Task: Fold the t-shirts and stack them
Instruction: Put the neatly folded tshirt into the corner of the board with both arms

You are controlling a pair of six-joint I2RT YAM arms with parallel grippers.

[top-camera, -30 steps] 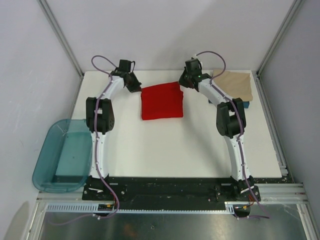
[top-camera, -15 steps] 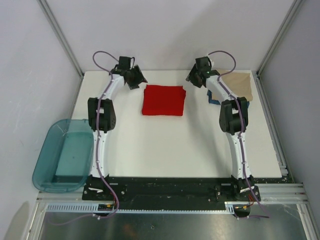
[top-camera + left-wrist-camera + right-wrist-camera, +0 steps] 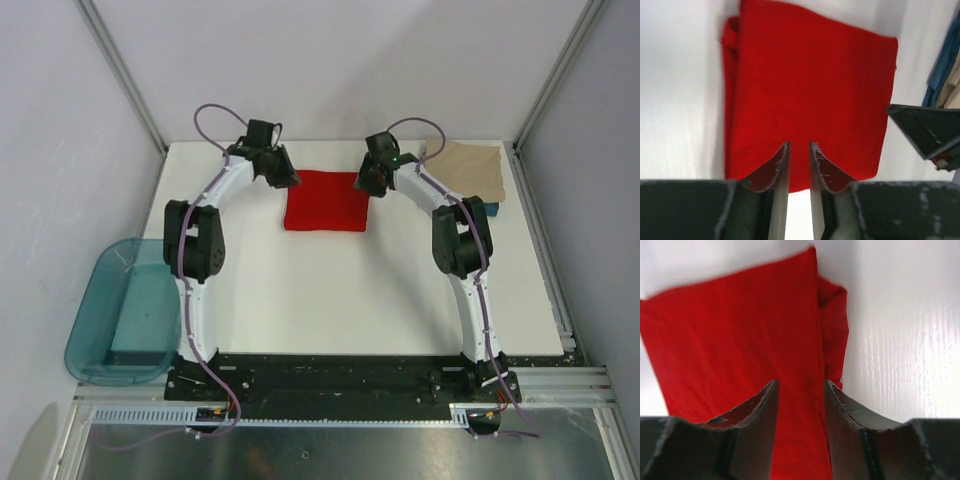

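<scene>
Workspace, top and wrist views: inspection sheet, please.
Surface: white table; no marks seen.
Job's things: red t-shirt folded flat at far centre. Tan t-shirt folded at far right, lying on a dark blue t-shirt that shows only an edge.
Clutter: teal tub beside the table's left edge.
Grippers: left pincer narrowly open at the red t-shirt's far left corner. Right pincer open at its far right corner.
Cables: purple cables loop above both wrists, off the cloth.
Surroundings: grey walls; nothing else seen.
</scene>
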